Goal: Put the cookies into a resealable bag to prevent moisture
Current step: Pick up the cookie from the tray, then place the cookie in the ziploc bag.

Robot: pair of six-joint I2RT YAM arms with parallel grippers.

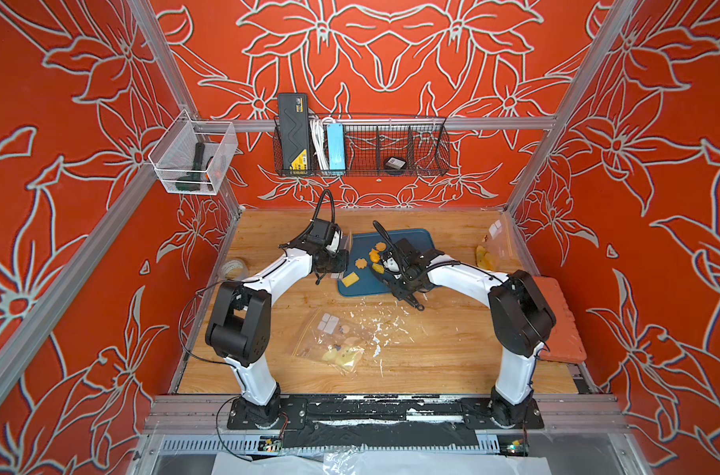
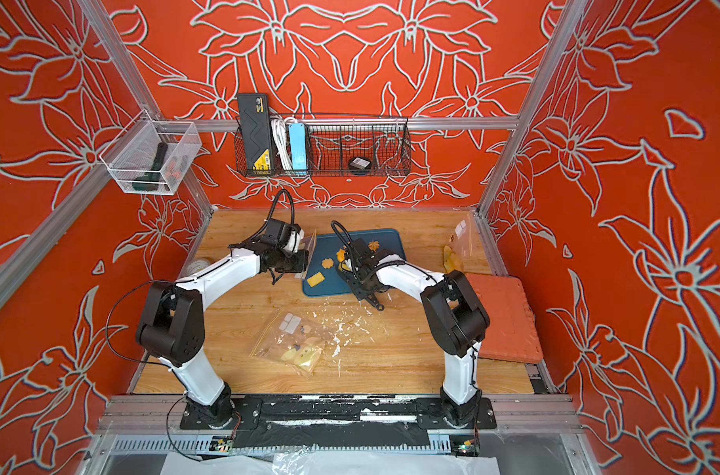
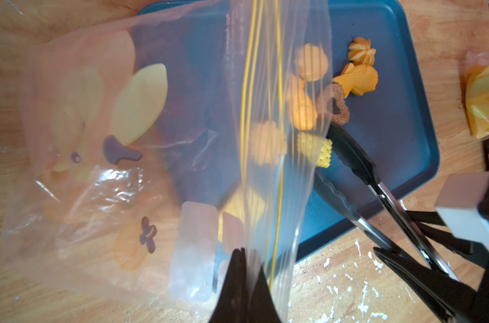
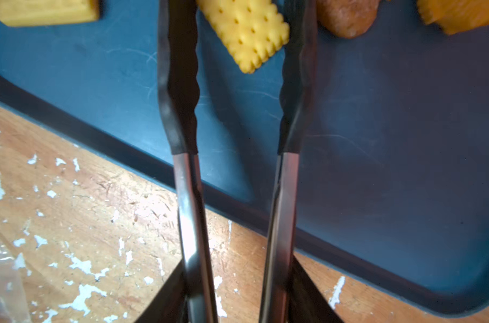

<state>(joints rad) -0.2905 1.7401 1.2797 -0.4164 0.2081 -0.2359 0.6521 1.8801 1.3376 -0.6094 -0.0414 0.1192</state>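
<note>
Several cookies lie on the blue tray (image 1: pixel 416 240): a yellow square cracker (image 4: pixel 249 30), a yellow bar (image 4: pixel 47 11), a brown one (image 4: pixel 346 16), and an orange fish (image 3: pixel 358 79) and star (image 3: pixel 361 51). My right gripper (image 4: pixel 237 282) is shut on black-tipped metal tongs (image 4: pixel 179 84). The tong tips stand apart with the square cracker between them; whether they pinch it is unclear. At the tray's left edge my left gripper (image 3: pixel 242 251) is shut on the rim of a clear resealable bag (image 3: pixel 98 139) and holds it up. Several cookies show blurred through the bag's plastic.
A second clear bag (image 1: pixel 333 341) with yellow prints lies on the wooden table near the front, amid white paint flecks. A third bag (image 1: pixel 494 246) rests at the back right. An orange mat (image 1: pixel 560 325) lies at the right edge, a tape roll (image 1: pixel 235 269) at the left.
</note>
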